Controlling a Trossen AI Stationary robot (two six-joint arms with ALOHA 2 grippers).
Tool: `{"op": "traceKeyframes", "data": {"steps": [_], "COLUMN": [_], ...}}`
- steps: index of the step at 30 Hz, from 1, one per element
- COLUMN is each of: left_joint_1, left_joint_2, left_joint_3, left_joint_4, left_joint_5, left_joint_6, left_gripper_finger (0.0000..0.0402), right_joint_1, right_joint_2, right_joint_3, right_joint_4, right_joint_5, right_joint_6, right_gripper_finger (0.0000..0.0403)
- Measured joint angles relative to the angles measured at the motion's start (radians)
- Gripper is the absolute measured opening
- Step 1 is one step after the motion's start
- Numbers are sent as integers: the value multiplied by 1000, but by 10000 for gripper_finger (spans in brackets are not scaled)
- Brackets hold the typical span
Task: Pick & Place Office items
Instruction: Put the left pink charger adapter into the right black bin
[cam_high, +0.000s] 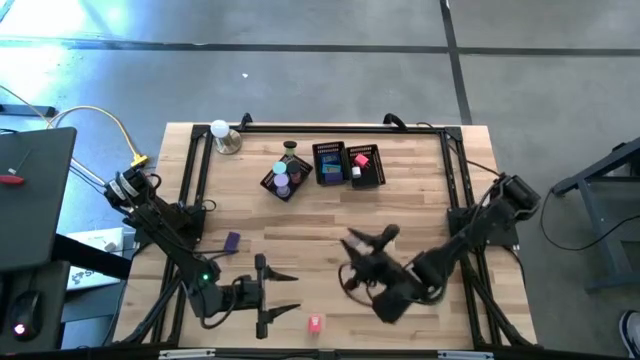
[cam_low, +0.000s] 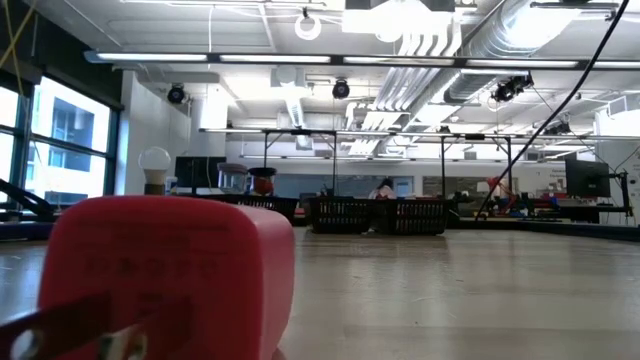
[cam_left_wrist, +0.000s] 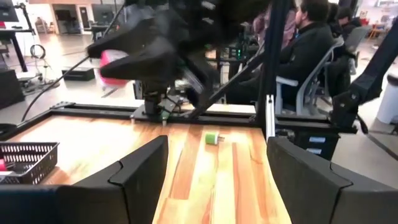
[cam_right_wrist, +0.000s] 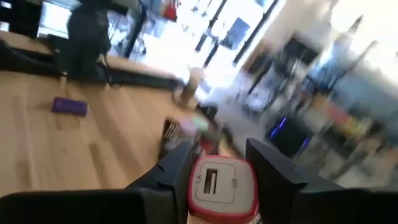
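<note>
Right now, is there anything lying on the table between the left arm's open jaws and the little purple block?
No. In the high view, only bare wood shows between the left gripper and the purple block; the pink piece lies on the other side.

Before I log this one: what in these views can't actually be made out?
- Basket contents: too small in the high view to name; the low view shows only the mesh sides and jars above the left basket's rim.
- Low view: a red block against the lens hides the near table.
- Right wrist view: motion blur smears everything beyond the pink-and-white charger block between the right gripper's fingers.
- Green piece: shape unclear.
</note>
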Motion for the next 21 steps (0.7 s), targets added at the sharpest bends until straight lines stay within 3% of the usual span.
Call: {"op": "traceKeyframes", "data": {"steps": [5, 9, 13, 21], "left_joint_1": [4, 22, 42, 39], "left_joint_2": [0, 0, 0, 0], "left_joint_3": [0, 0, 0, 0], "left_joint_4": [-48, -101, -149, -197], "left_joint_5": [0, 1, 22, 38], "left_joint_6": [-22, -76, -133, -153], "left_gripper_finger": [267, 268, 268, 268], "right_joint_1": [-124, -289, -480, -814], "right_joint_2": [-42, -38, -29, -28], "right_joint_3": [2, 1, -20, -207], "right_joint_4": [-430, -671, -674, -332], "right_joint_5": [-153, -270, -413, -687], "right_joint_6": [487, 687, 638, 393], "right_gripper_finger": [120, 121, 121, 127]}}
